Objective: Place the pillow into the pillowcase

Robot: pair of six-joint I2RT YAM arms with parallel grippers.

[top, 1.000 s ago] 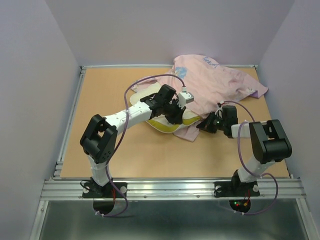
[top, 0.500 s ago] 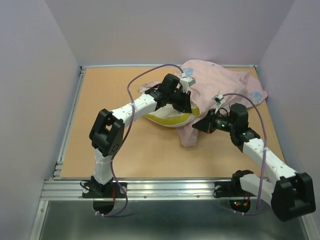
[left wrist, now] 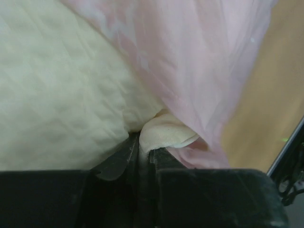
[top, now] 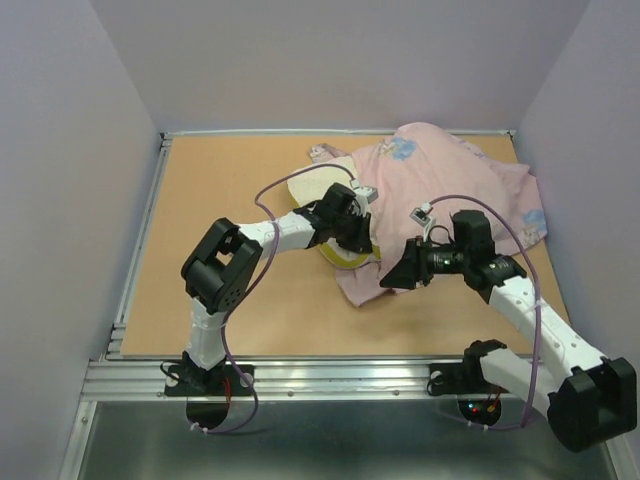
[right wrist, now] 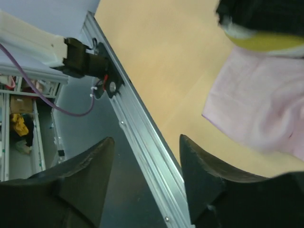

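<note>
Nearest you, the right claw [top: 395, 274] hangs spread and empty, just off the loose hem of the pillowcase [top: 455, 180]. Past it, the left claw [left wrist: 145, 148] is clenched on a soft fold at a corner of the pillow [left wrist: 61, 95], mid-table. That pillow looks light and squashy, so pinch a corner or the yellow band [top: 345, 258]. The pillowcase looks thin and limp; take its hem. It drapes over the pillow's right side, so its opening is hidden.
</note>
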